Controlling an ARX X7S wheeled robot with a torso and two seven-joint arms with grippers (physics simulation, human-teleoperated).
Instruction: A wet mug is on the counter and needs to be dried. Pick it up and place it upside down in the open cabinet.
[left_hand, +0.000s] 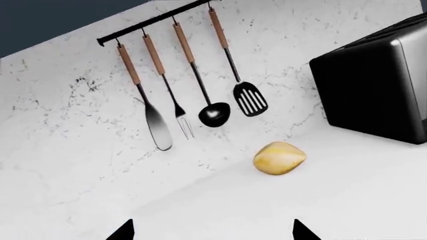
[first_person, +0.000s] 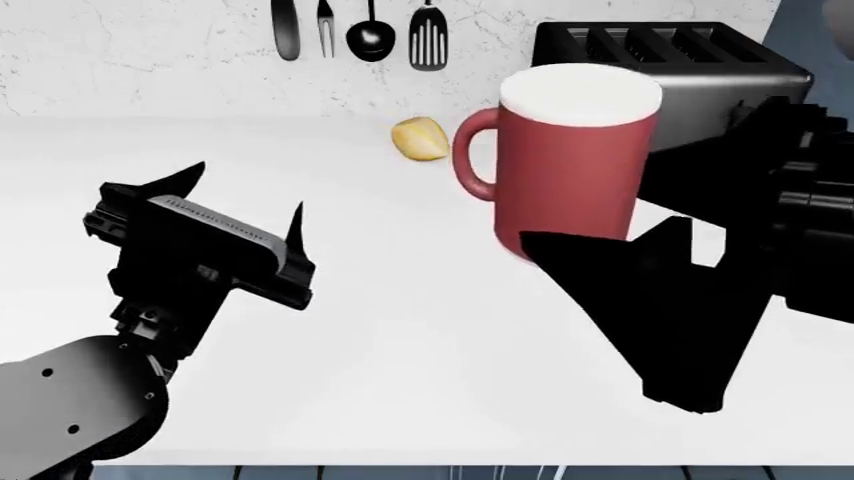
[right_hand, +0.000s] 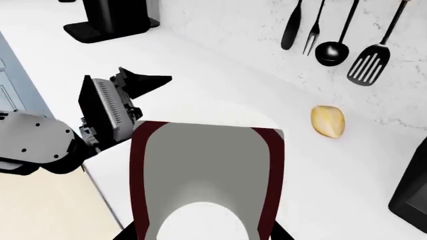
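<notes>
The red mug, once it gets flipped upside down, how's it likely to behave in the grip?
The mug looks rigid, so it probably won't deform in the right gripper. Its smooth wall may slip while turning. The wide flat rim should probably sit steadily once inverted, and the side handle could snag.

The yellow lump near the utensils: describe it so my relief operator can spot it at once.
Find the black toaster at the back of the white counter, against the marbled wall. Below the hanging utensils lies the yellow lump, left of the red mug in the right gripper. It is the only rounded, yellow thing there.
</notes>
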